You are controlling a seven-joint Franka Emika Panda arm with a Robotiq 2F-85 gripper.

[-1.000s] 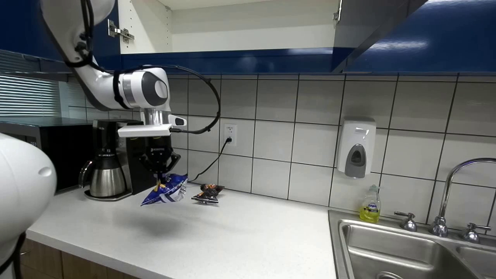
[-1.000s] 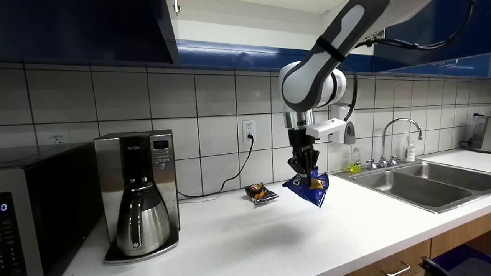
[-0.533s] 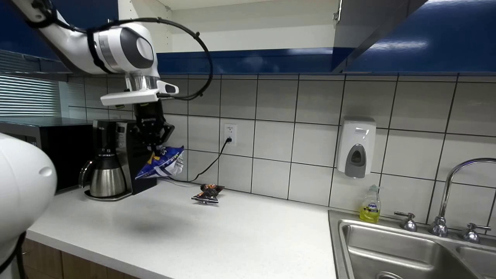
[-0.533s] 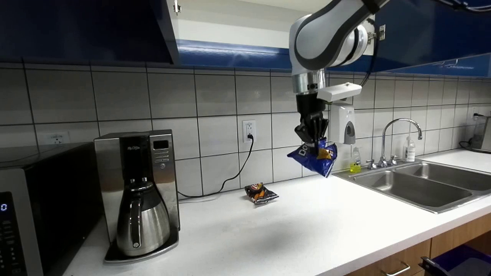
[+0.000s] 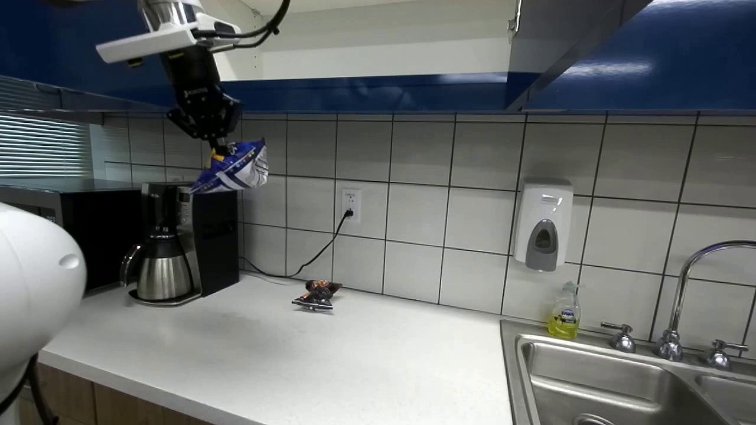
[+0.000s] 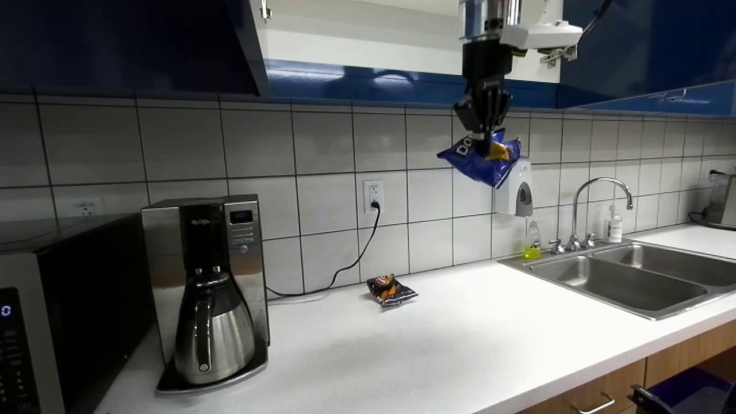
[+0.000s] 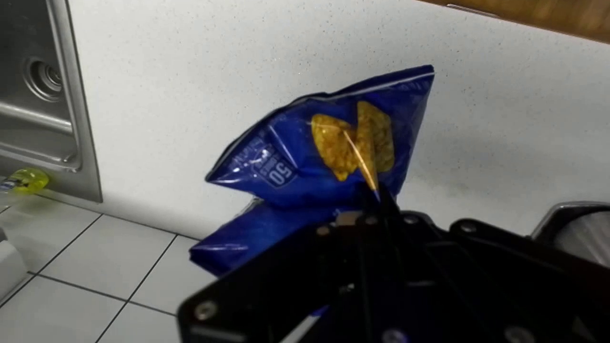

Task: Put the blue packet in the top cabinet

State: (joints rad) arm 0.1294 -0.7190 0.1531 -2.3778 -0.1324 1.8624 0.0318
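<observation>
The crinkled blue packet [image 5: 241, 170] hangs tilted in the air below the cabinet's bottom edge. It also shows in an exterior view [image 6: 475, 165] and in the wrist view [image 7: 295, 166], with yellow chips printed on it. My gripper [image 5: 220, 146] points down and is shut on a pinched fold of the packet. It shows above the packet in an exterior view [image 6: 483, 144], and its fingertips meet at the fold in the wrist view [image 7: 379, 194]. The top cabinet [image 5: 384, 50] is open, with a white interior and dark blue doors; it shows in both exterior views [image 6: 368, 43].
A dark snack packet [image 5: 318, 295] lies on the counter by the tiled wall. A coffee maker [image 6: 210, 287] and a microwave [image 6: 86, 310] stand at one end; a sink [image 5: 590, 378] is at the other. A soap dispenser [image 5: 543, 224] hangs on the wall. Open cabinet doors [image 6: 248, 46] flank the opening.
My gripper has risen steadily with the blue packet, from well above the counter to just under the cabinet. In the exterior views it also drifted sideways. The dark packet has not moved.
</observation>
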